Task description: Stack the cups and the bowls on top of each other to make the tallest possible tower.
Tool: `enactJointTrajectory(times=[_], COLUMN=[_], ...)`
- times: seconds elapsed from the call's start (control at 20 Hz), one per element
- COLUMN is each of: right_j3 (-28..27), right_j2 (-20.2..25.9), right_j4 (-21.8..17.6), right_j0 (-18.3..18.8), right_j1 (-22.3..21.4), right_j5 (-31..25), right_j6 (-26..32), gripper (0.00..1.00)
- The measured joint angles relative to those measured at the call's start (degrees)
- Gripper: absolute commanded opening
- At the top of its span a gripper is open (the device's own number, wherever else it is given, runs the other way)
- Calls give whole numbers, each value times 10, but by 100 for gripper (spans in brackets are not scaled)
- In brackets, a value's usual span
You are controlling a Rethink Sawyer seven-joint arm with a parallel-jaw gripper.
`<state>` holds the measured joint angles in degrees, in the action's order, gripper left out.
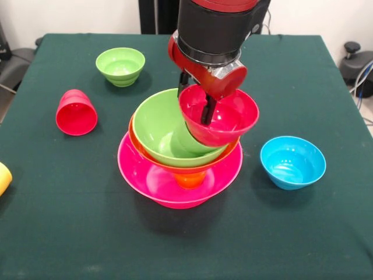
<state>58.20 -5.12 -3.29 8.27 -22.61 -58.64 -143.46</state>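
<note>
The tower stands mid-table: a wide pink bowl point(151, 181) at the bottom, an orange bowl point(189, 177) tilted inside it, and a large green bowl point(160, 131) nested in that. My gripper point(195, 96) comes down from above, open around the rim of a small red bowl point(230, 119); one finger point(206, 109) is inside it. The red bowl tilts toward the camera over the green bowl's right rim; whether they touch I cannot tell. A small green bowl point(120, 66) sits upright at the back left. A red cup point(76, 112) lies on its side at the left. A small blue bowl point(292, 161) stands at the right. A yellow cup point(3, 178) shows at the left edge.
A dark green cloth point(186, 245) covers the table, whose edges slope in at both sides. Dark equipment point(355, 64) sits beyond the right edge of the table.
</note>
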Motion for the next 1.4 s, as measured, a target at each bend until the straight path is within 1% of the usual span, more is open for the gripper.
enactJointTrajectory(times=[0.95, 1.4], right_j3=[-2, 18], right_j2=[1, 1], right_j4=[-4, -7], right_j0=[-1, 0], right_j1=[-3, -13], right_j5=[1, 5], right_j6=[0, 0], gripper=[0, 0])
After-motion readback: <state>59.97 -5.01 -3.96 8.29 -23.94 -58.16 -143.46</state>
